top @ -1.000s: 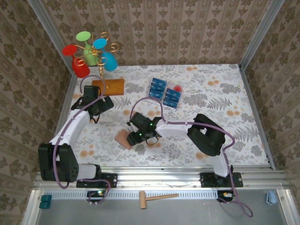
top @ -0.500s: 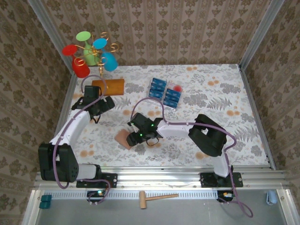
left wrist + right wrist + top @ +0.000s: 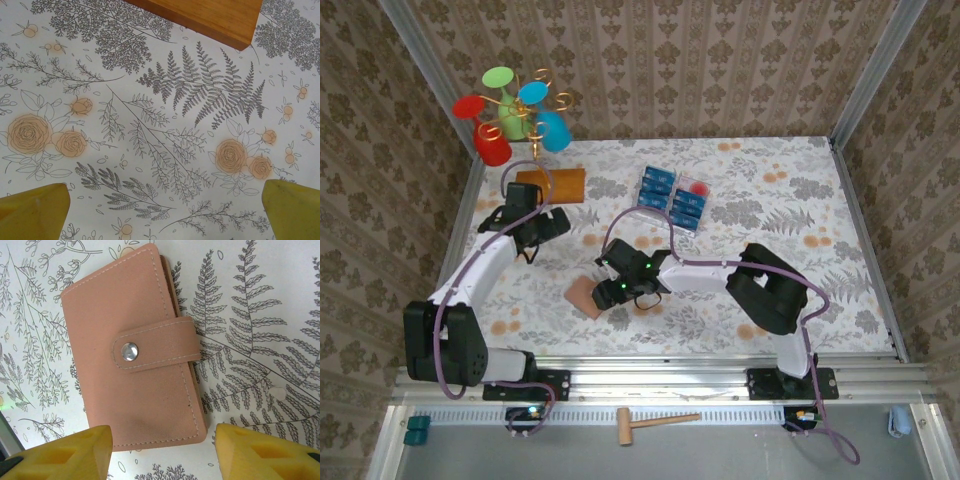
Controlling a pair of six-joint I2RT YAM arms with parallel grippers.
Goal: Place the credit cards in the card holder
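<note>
The card holder (image 3: pixel 135 360) is a tan-brown wallet lying closed on the table, its strap fastened by a metal snap (image 3: pixel 130 351). From above, the card holder (image 3: pixel 583 297) peeks out left of my right gripper (image 3: pixel 612 292). That right gripper (image 3: pixel 162 450) hovers open just over the wallet's near edge, yellow fingers (image 3: pixel 75 450) on either side. Several blue credit cards (image 3: pixel 658 187) lie in rows at the table's back centre. My left gripper (image 3: pixel 165 212) is open over bare cloth, and the top view puts the left gripper (image 3: pixel 548 224) near the wooden slab.
An orange-brown wooden slab (image 3: pixel 552 185) with a gold stem holding coloured cups (image 3: pixel 515 110) stands at the back left. A clear tray with a red spot (image 3: pixel 694 188) sits beside the cards. The floral tablecloth (image 3: pixel 790 220) covers the table, fenced by metal rails.
My right gripper has crept slightly right and towards the wallet's near edge. The left arm has shifted a little to the right.
</note>
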